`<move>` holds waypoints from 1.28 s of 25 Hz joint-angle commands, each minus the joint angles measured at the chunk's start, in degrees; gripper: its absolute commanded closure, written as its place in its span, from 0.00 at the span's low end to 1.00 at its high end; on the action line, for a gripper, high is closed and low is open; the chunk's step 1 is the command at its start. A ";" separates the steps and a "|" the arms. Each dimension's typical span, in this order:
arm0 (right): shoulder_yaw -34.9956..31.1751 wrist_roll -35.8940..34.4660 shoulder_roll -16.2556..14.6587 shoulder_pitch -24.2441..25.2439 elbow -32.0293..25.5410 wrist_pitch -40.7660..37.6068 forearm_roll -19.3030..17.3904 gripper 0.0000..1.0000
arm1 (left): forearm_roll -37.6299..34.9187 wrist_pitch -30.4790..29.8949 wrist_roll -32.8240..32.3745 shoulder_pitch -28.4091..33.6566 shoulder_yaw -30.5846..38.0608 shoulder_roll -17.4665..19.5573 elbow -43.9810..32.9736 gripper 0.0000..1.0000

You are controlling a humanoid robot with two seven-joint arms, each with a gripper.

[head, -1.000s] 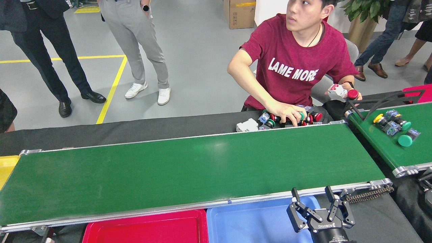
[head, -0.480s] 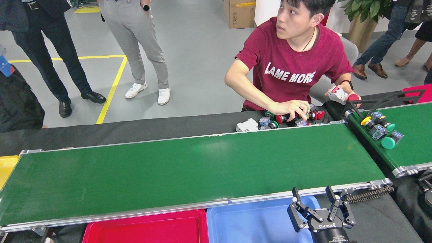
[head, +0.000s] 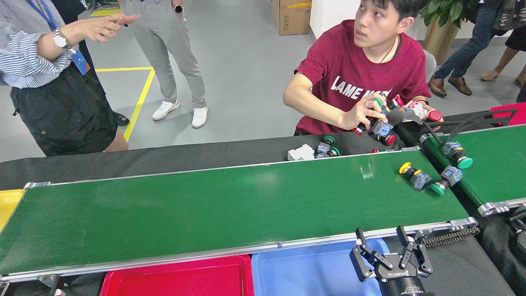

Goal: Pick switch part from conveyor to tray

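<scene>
The conveyor [head: 205, 205] is the long dark-green belt with silver rails across the middle. Two switch parts lie at its right end: one with a yellow cap [head: 414, 176] and one with a green cap [head: 447, 180]. Below the near rail sit a red tray [head: 176, 276] and a blue tray [head: 308, 272]. My right gripper [head: 382, 238] stands open over the blue tray's right end, fingers pointing up toward the rail, nothing between them. My left gripper is out of view.
A smaller green belt [head: 493, 164] at the right carries another green-capped switch part [head: 457, 154]. A seated person in a red shirt holds several switch parts in a hand [head: 363, 115] behind the conveyor; more parts [head: 318, 151] lie on the black cloth. A yellow tray [head: 6, 205] sits far left. People stand behind.
Two switch parts have dropped from the small belt onto the conveyor's right end. The seated person lifted a handful of parts. A person in a striped shirt stepped in at left. My gripper stayed put.
</scene>
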 commanded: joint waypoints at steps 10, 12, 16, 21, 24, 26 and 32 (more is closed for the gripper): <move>-0.10 2.66 0.06 -3.46 1.11 0.51 0.07 0.01 | -0.02 0.14 0.34 -0.20 0.10 0.60 -0.77 0.00; -0.10 2.75 0.06 -4.78 2.86 0.59 0.07 0.01 | -0.02 0.14 0.34 -0.29 0.10 0.60 -0.86 0.00; -0.10 4.59 0.06 -10.31 9.63 2.35 0.24 0.01 | -0.11 0.14 0.34 -0.29 0.10 0.60 -1.47 0.00; -0.10 7.41 -0.56 -17.96 16.93 7.71 0.24 0.01 | -0.11 0.14 0.16 -0.29 0.01 0.52 -1.65 0.00; -0.10 7.67 -0.56 -20.60 21.67 7.80 0.24 0.01 | -0.11 0.14 0.16 -0.29 0.01 0.52 -1.65 0.00; -0.10 7.67 -0.56 -21.92 23.78 7.89 0.24 0.01 | -0.11 0.14 0.16 -0.37 -0.08 0.52 -1.65 0.00; -0.01 7.14 -0.03 -28.16 31.60 9.56 -0.02 0.01 | -0.20 0.05 0.07 -0.73 -0.17 0.60 -1.65 0.00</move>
